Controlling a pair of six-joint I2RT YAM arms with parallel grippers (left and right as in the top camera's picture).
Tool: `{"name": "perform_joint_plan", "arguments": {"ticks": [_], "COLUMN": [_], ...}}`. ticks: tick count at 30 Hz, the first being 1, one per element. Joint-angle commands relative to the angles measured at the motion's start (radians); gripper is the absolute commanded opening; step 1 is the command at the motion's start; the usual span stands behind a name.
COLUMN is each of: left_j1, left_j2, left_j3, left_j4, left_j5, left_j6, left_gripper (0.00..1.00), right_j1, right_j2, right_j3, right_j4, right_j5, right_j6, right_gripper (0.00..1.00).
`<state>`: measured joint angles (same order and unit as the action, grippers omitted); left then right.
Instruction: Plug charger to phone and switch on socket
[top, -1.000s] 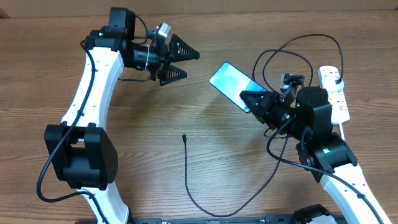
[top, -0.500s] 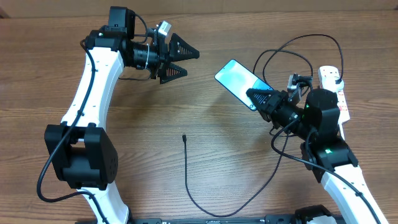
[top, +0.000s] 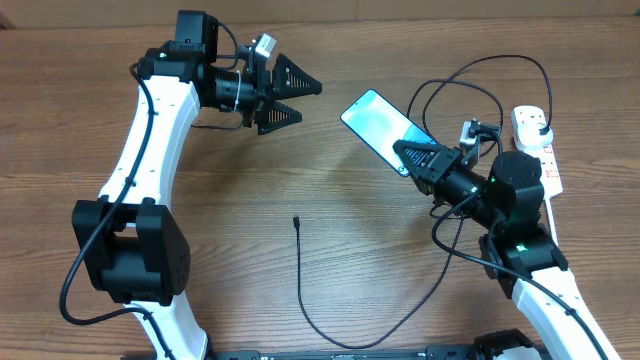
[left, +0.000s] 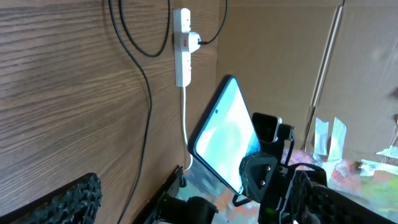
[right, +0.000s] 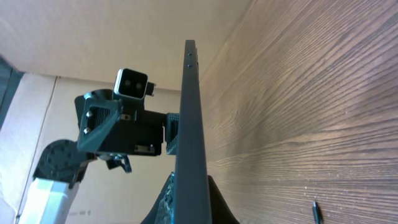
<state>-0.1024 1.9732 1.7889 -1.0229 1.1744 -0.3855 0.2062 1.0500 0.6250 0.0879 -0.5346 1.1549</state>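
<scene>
The phone (top: 372, 120) is held up off the wooden counter (top: 250, 250) on the robot's right side, its lit light-blue screen facing upward. In the overhead view its long axis runs diagonally, from the far-left end down to the near-right end. The right claw (top: 405, 155) is clamped on that near-right end, so the rest of the phone sticks out away from it, toward the left arm. The right wrist view shows the phone edge-on (right: 189, 124), a thin dark strip rising from between the fingers. In the left wrist view it stands tilted (left: 225, 140), with its screen turned to that camera.

The left claw (top: 308, 102) hangs spread wide and holds nothing. It points at the phone's free end, near it but apart.

The charger (top: 302, 280) lies on the counter. Its small connector tip is well apart from the phone, nearer the robot. The cable curves off toward the right arm. The socket (top: 549, 170) lies at the right edge, partly behind that arm.
</scene>
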Motion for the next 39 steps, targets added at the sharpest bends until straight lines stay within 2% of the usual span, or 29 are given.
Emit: {"name": "perform_joint_plan", "arguments": {"ticks": [1,7,16,21,28,39], "left_j1": [-0.018,-0.022,-0.023,-0.023,-0.023,-0.026], "left_j2": [-0.013,-0.013,-0.012,-0.012,-0.012,-0.012], "left_j3": [0.016,0.016,0.016,0.016,0.016,0.016], "left_j4": [0.008,0.027,0.086,0.144,0.240,0.376], "left_j5": [-0.001,-0.002,-0.002,0.006,0.040,0.058], "left_j6": [0.023,0.010,-0.078,-0.153,-0.259,-0.402], "left_gripper": [1.00,0.99,1.00,1.00,1.00,1.00], "right_j1": [0.027,0.069,0.115,0.139,0.190,0.248], "right_j2": [-0.025,-0.025,0.008,0.073,0.189,0.303], "right_j3": [0.004,0.004,0.005,0.005,0.014,0.125], "right_j4": [0.026,0.092,0.104,0.214,0.426,0.428], "right_j5": [0.091,0.227,0.420,0.429,0.430,0.436], "right_j6": [0.055,0.129,0.294,0.363,0.389,0.446], "right_gripper": [0.04,0.04,0.04,0.04,0.04,0.04]}}
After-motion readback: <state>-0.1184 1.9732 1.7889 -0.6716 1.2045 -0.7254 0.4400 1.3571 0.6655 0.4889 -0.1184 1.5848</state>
